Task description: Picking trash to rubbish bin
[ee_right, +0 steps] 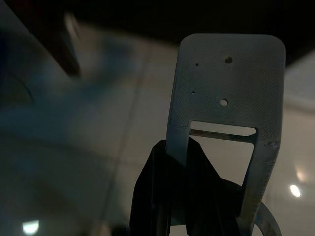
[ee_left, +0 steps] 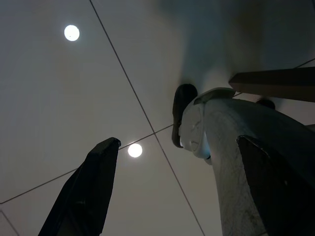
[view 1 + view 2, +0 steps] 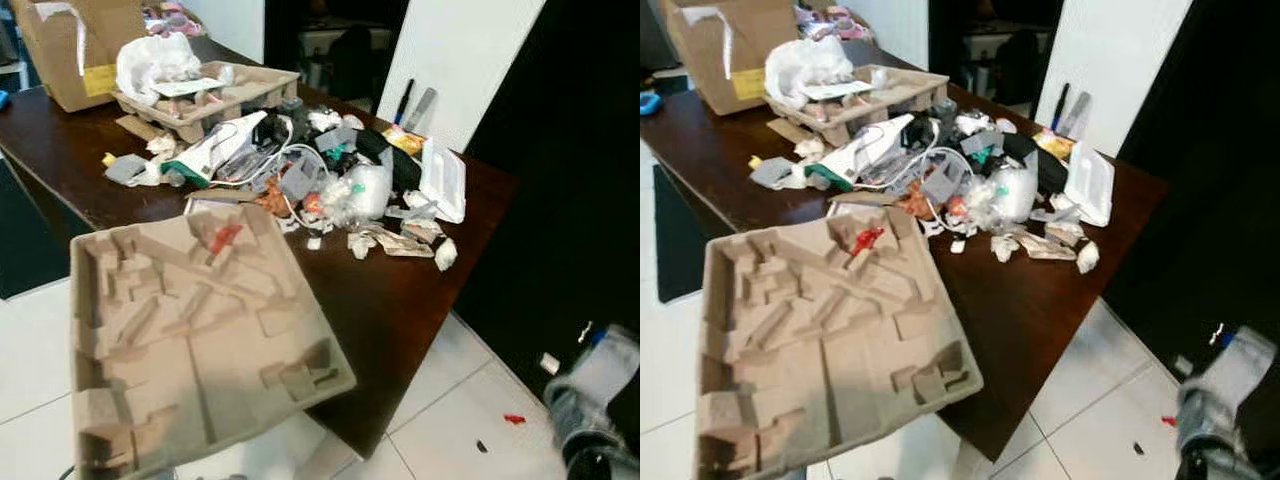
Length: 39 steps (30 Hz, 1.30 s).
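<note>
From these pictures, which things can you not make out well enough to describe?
- Right arm: blurred and cut by the corner in the eye views, so its pose is unclear.
- Right tool: black fingers pressed together on a pale plate; the floor behind is blurred.
- Trash pile: pieces overlap, too small to name each.
- Pulp tray: near edge cut off.
- Cardboard box: its inside is hidden.

Silver-grey right arm; left tool with long black tapered fingers.
</note>
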Tool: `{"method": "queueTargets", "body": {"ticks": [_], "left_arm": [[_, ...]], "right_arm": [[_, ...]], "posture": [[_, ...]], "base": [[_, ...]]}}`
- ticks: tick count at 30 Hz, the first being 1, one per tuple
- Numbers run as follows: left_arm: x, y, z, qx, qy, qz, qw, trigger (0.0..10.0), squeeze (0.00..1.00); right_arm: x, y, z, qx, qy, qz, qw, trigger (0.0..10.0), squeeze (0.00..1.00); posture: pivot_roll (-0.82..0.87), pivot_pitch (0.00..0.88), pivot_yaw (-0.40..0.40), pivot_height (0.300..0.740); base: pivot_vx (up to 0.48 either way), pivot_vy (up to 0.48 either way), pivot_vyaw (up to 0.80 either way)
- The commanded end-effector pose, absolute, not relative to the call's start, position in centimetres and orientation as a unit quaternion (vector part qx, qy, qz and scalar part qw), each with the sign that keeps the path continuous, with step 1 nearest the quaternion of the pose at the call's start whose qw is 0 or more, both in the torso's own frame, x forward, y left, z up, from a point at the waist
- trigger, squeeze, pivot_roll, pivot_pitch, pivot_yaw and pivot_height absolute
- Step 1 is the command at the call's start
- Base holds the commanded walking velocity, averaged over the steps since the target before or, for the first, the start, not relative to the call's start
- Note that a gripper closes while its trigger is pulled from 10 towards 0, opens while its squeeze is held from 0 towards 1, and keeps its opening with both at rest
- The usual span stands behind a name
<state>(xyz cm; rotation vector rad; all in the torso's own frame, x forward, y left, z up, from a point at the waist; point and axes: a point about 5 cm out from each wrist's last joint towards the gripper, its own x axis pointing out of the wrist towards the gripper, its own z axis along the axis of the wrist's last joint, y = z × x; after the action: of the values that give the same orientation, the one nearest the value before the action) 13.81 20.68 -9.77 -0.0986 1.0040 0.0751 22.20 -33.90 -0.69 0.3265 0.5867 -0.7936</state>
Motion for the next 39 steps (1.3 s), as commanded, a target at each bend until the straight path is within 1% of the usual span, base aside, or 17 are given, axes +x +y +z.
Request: {"method": "queueTargets", "body": {"ticks": [1,7,8,13,17,22,23,28,29,30,32,33,35,36,37,38,39], "left_arm": [[12.3,21.2,-10.2,-0.048,0.503,0.055,0.861,10.0,0.00],[11.6,21.8,-10.4,-0.043,0.509,0.077,0.856,10.0,0.00],[11.1,22.2,-10.4,-0.041,0.512,0.094,0.853,10.0,0.00],[10.5,22.9,-10.4,-0.039,0.513,0.119,0.849,10.0,0.00],[10.2,23.4,-10.4,-0.037,0.514,0.135,0.846,10.0,0.00],[9.4,24.7,-10.3,-0.029,0.513,0.174,0.840,10.0,0.00],[8.6,26.3,-10.0,-0.018,0.509,0.226,0.830,10.0,0.00],[7.2,28.9,-9.3,-0.001,0.496,0.309,0.812,10.0,0.00],[6.5,30.6,-8.6,0.009,0.483,0.355,0.800,10.0,0.00],[6.5,30.6,-8.6,0.009,0.483,0.355,0.800,10.0,0.00],[5.2,33.8,-7.1,0.027,0.454,0.441,0.774,10.0,0.00],[5.2,33.8,-7.1,0.027,0.454,0.441,0.774,10.0,0.00],[4.1,36.7,-5.4,0.042,0.420,0.511,0.749,10.0,0.00],[4.1,36.7,-5.4,0.042,0.420,0.511,0.749,10.0,0.00],[3.7,38.2,-4.3,0.051,0.397,0.546,0.736,10.0,0.00],[3.7,38.2,-4.3,0.051,0.397,0.546,0.736,10.0,0.00],[3.4,39.6,-3.1,0.062,0.370,0.578,0.725,10.0,0.00]], "right_arm": [[21.1,-33.4,-1.8,0.149,0.311,-0.379,0.859,10.0,0.00],[18.7,-31.4,-4.5,0.099,0.389,-0.341,0.850,10.0,0.00],[17.2,-29.7,-6.0,0.065,0.433,-0.303,0.846,10.0,0.00],[14.7,-27.0,-8.2,0.032,0.502,-0.238,0.831,10.0,0.00],[13.5,-25.5,-9.1,0.022,0.533,-0.201,0.822,10.0,0.00],[13.6,-24.2,-9.5,0.010,0.543,-0.151,0.826,10.0,0.00],[14.0,-23.8,-9.4,0.003,0.544,-0.132,0.829,10.0,0.00],[14.5,-23.7,-9.3,-0.002,0.540,-0.125,0.832,10.0,0.00],[14.7,-23.8,-9.2,-0.005,0.538,-0.123,0.834,10.0,0.00],[14.7,-23.8,-9.2,-0.005,0.538,-0.123,0.834,10.0,0.00],[15.0,-24.0,-9.0,-0.011,0.537,-0.119,0.835,10.0,0.00],[15.0,-24.0,-9.0,-0.011,0.537,-0.119,0.835,10.0,0.00],[15.0,-24.1,-9.0,-0.017,0.539,-0.114,0.834,10.0,0.00],[15.0,-24.1,-9.0,-0.017,0.539,-0.114,0.834,10.0,0.00],[14.9,-24.0,-9.0,-0.019,0.541,-0.111,0.834,10.0,0.00],[14.9,-24.0,-9.0,-0.019,0.541,-0.111,0.834,10.0,0.00],[14.9,-23.9,-9.1,-0.021,0.542,-0.107,0.833,10.0,0.00]], "posture": [[0.15,0.099,-0.064,0.740],[0.15,0.101,-0.068,0.740],[0.17,0.103,-0.076,0.740],[0.18,0.102,-0.084,0.740],[0.19,0.101,-0.087,0.740],[0.19,0.101,-0.087,0.740],[0.19,0.101,-0.087,0.740],[0.19,0.103,-0.087,0.740],[0.20,0.106,-0.091,0.740],[0.20,0.106,-0.091,0.740],[0.22,0.110,-0.097,0.740],[0.22,0.110,-0.097,0.740],[0.23,0.114,-0.099,0.740],[0.23,0.114,-0.099,0.740],[0.23,0.114,-0.101,0.740],[0.23,0.114,-0.101,0.740],[0.24,0.113,-0.102,0.740]], "base": [[0.000,0.000,0.00],[0.000,0.000,0.00],[0.000,0.000,0.00],[0.000,0.000,0.00],[0.000,0.000,0.00],[0.000,0.000,0.00],[0.000,0.000,0.00],[0.000,0.000,0.00],[0.000,0.000,0.00],[0.000,0.000,0.00],[0.000,0.000,0.00],[0.000,0.000,0.00],[0.000,0.000,0.00],[0.000,0.000,0.00],[0.000,0.000,0.00],[0.000,0.000,0.00],[0.000,0.000,0.00]]}}
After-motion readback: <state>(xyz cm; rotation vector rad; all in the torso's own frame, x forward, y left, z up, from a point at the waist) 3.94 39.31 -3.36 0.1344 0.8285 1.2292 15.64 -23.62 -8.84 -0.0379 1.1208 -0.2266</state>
